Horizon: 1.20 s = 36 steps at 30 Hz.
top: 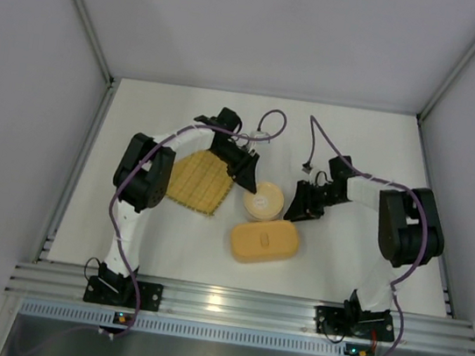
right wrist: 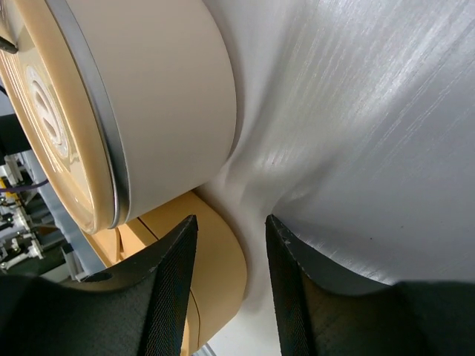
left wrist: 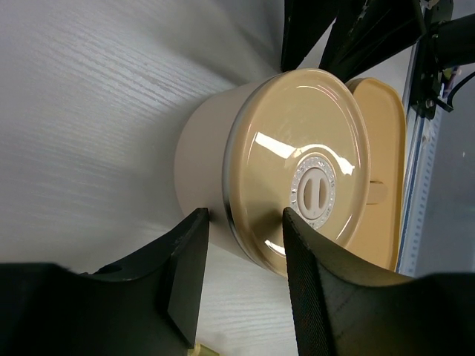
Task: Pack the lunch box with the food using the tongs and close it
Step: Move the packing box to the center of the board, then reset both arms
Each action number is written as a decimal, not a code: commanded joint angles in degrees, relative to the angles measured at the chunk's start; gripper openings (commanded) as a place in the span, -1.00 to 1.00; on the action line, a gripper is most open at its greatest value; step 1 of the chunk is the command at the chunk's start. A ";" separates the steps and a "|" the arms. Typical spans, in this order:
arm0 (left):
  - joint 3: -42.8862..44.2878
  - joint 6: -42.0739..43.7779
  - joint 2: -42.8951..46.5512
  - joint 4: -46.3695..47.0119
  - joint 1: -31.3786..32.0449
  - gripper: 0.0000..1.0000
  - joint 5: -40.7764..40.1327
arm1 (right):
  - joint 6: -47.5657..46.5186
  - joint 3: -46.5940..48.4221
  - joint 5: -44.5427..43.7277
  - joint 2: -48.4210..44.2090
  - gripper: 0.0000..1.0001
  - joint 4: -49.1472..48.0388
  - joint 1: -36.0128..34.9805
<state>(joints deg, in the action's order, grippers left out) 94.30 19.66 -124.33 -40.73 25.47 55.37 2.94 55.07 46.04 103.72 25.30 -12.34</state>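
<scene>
One ribbed metal rail [top: 237, 306] runs along the front; past it, on the white table [top: 374, 153], the lunch box [top: 265, 241] lies lidded, the round bowl [top: 263, 203] just behind, flanked by the left tool [top: 248, 182] and right tool [top: 295, 211], both parted, gripping nothing; woven mat [top: 194, 181] leftward, pale wall panels [top: 268, 23] beyond.

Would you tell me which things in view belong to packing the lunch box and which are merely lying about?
Belongs to the job:
- lunch box, lid on
(No tongs or food in view.)

Lying about:
- round bowl with tan lid
- woven yellow mat
</scene>
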 commanded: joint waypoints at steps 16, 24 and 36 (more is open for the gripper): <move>4.22 8.11 -3.55 -7.52 1.94 -0.04 -2.20 | -5.93 -2.77 -1.13 -4.67 -0.24 3.70 -0.76; 5.89 8.29 -4.60 -8.57 2.91 0.04 -1.58 | -6.19 -2.95 -1.57 -7.12 -0.18 4.23 -0.41; 11.86 -4.17 7.06 -1.99 -1.92 0.96 -0.44 | -13.30 11.26 1.33 -15.39 0.04 14.06 10.49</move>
<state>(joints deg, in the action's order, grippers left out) 100.55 20.12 -126.21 -47.24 25.52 53.15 -5.32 58.19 44.71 93.01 34.79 -3.95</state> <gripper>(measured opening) 0.980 0.507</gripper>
